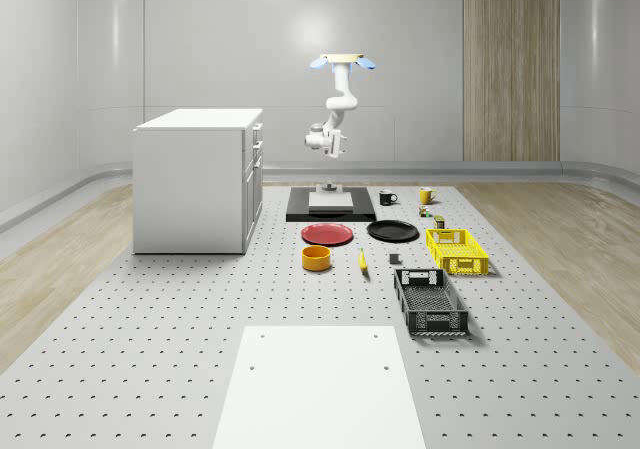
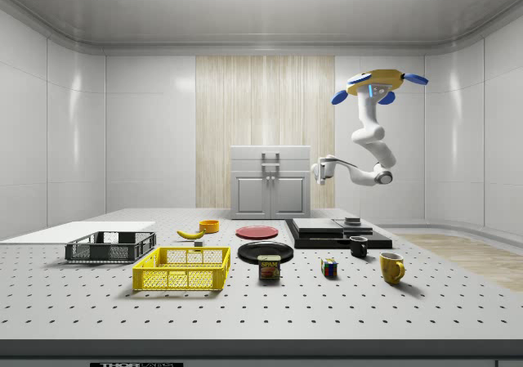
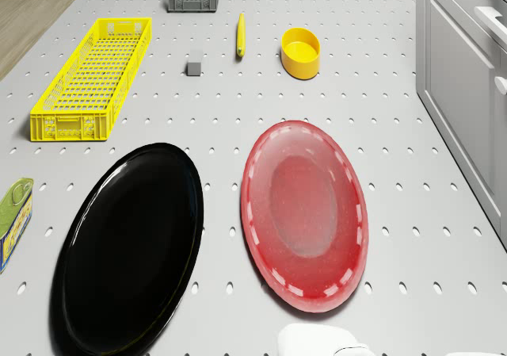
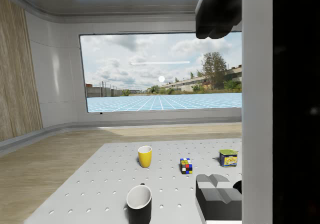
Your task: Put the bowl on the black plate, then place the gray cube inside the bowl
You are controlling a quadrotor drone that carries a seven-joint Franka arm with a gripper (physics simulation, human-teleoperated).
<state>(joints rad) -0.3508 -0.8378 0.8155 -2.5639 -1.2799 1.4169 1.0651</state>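
Note:
The yellow bowl [image 1: 317, 257] [image 3: 301, 52] stands upright on the table, in front of the red plate [image 1: 327, 234] [image 3: 306, 213]. The black plate [image 1: 392, 231] [image 3: 131, 245] lies bare beside the red one. The small gray cube [image 1: 394, 260] [image 3: 194, 67] sits near the banana [image 1: 362, 261]. The drone [image 1: 343, 62] [image 2: 377, 85] hovers high over the black pad [image 1: 330, 209] at the table's far end. My gripper [image 1: 325, 141] [image 2: 319, 169] [image 4: 218, 104] hangs in the air, far from the bowl, open with nothing between its fingers.
A white cabinet [image 1: 200, 179] stands at the whole-scene view's left. A yellow crate [image 1: 457, 250] and a dark crate [image 1: 430, 302] sit to the right. A black mug [image 4: 139, 201], yellow mug [image 4: 145, 156], puzzle cube [image 4: 186, 165] and can [image 4: 228, 158] are nearby.

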